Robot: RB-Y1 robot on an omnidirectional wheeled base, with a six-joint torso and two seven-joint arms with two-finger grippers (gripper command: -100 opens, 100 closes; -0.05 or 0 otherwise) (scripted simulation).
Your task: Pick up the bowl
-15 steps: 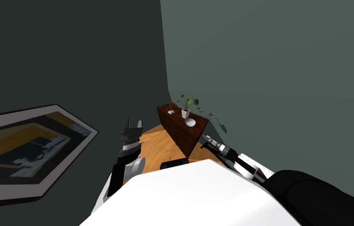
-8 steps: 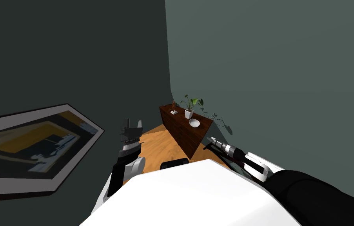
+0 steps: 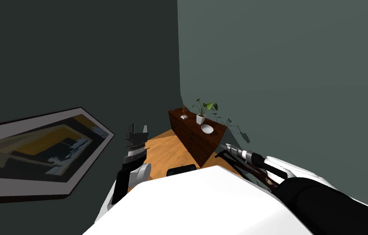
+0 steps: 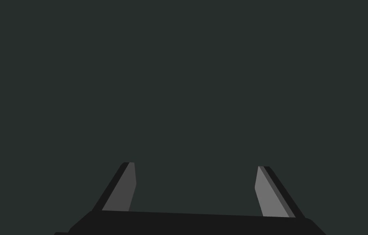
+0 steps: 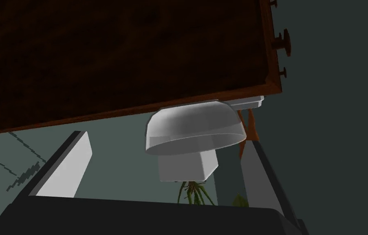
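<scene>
Left gripper (image 3: 138, 129) raised at near left, fingers spread, empty. Right gripper (image 3: 224, 146) low by dresser (image 3: 191, 138) near end, fingers spread, short of white bowl (image 3: 207, 129) on top. Beyond, plant pot (image 3: 200, 119) partly hidden by bowl; far figurine (image 3: 184, 111) indistinct.

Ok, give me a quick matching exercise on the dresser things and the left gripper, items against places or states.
1 bowl
2 potted plant
3 figurine
4 left gripper

A far end of the dresser top
B open, raised before the dark wall
C near end of the dresser top
D middle of the dresser top

Pairs: 1-C, 2-D, 3-A, 4-B
</scene>
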